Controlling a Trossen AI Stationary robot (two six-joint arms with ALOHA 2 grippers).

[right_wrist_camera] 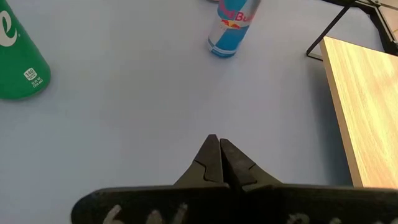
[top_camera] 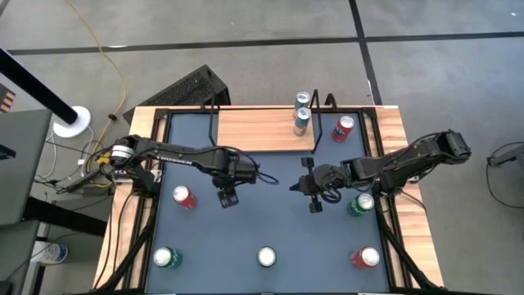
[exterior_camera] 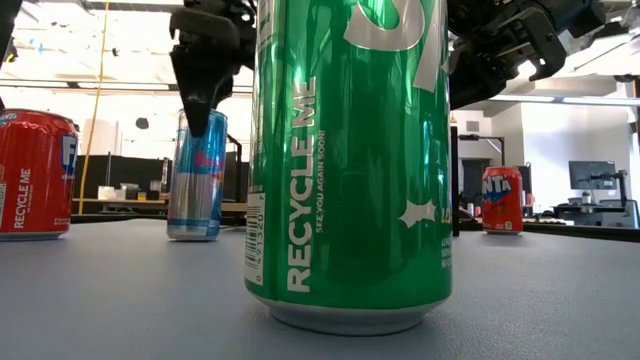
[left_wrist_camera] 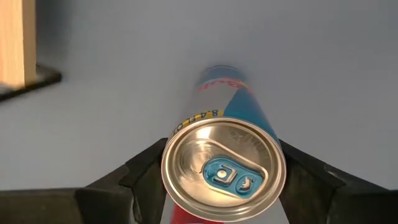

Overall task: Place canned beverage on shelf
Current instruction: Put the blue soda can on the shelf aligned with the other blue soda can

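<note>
Here, left gripper seemingly pinches the blue can mid-table; next, lift it to the shelf; right gripper pressed together.

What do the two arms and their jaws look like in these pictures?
Both arms are dark, nearly black, built of jointed segments. The left arm has a silver ring and loose cables near its base. The right arm shows no such ring. The right gripper ends in pointed, matte black jaws; the left gripper has broad, angular black ones.
</note>
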